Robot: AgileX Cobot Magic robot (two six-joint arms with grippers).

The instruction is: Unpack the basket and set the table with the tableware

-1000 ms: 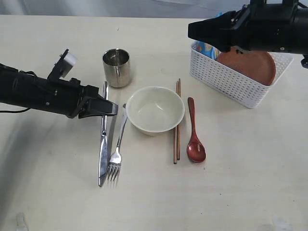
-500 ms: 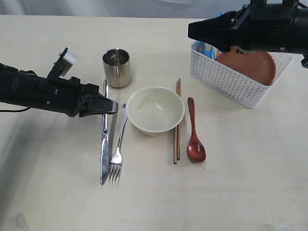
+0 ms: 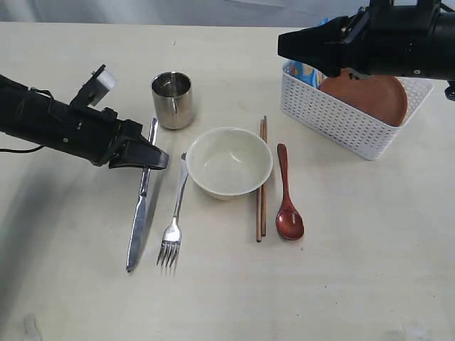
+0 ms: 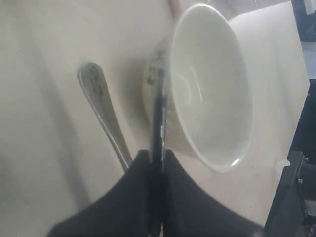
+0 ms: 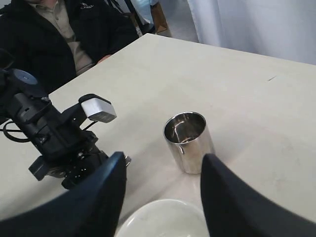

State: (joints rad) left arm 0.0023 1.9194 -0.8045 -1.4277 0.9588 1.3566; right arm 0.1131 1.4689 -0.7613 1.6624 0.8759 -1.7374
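Beige table, one bowl, one cup (steel)

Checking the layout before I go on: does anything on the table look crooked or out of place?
The knife and fork slant, tips angled away from the bowl, unlike the straight chopsticks and spoon. The left hand is shut on the knife's handle.

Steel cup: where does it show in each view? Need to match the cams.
Exterior view: steel cup stands upright, behind and left of the cream bowl.
Left wrist view: cup not in it; the bowl is seen close up.
Right wrist view: cup stands upright, just beyond the bowl's rim.
Shared landmark: the cream bowl, visible in all three.
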